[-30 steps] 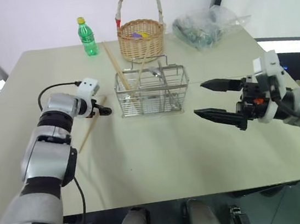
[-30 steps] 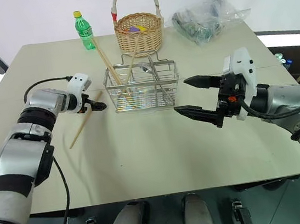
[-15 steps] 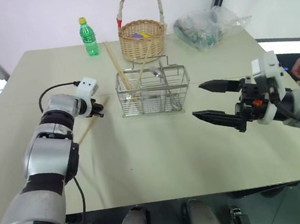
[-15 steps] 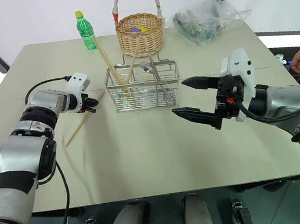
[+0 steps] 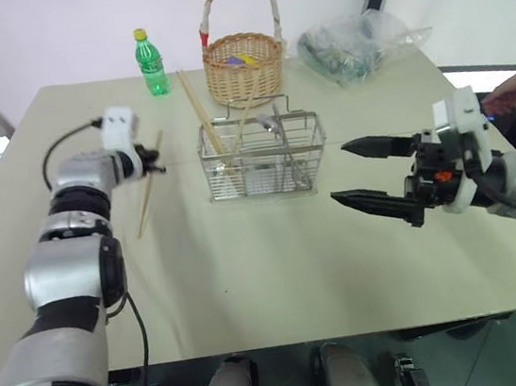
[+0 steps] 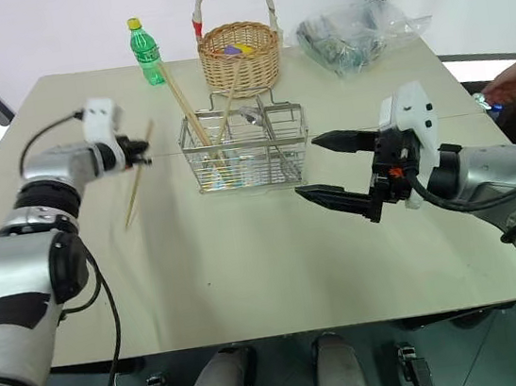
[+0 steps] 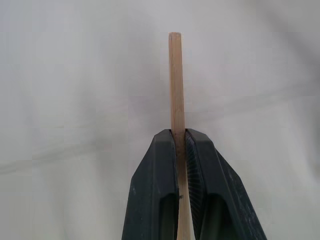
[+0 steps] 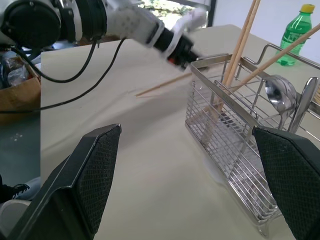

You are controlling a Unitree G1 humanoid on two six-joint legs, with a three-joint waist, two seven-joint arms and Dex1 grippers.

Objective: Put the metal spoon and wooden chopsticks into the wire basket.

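My left gripper [image 5: 152, 166] is shut on one of the wooden chopsticks [image 5: 148, 190] and holds it slanted above the table, left of the wire basket [image 5: 263, 159]. In the left wrist view the stick [image 7: 175, 80] is pinched between both black fingers [image 7: 156, 175]. Three more chopsticks [image 5: 198, 110] lean in the wire basket, and the metal spoon [image 8: 276, 95] stands in it too. My right gripper [image 5: 341, 172] hovers open to the right of the basket, nothing between its fingers.
Behind the wire basket stand a round wicker basket [image 5: 243, 66] with a tall handle and a green bottle [image 5: 151, 64]. A clear plastic bag [image 5: 353, 47] lies at the back right. A person's hand [image 5: 512, 98] reaches in at the right edge.
My left gripper shut on the chopstick that lay on the table and lifted it up and slightly left. The right gripper stayed still. The person's hand came further in.
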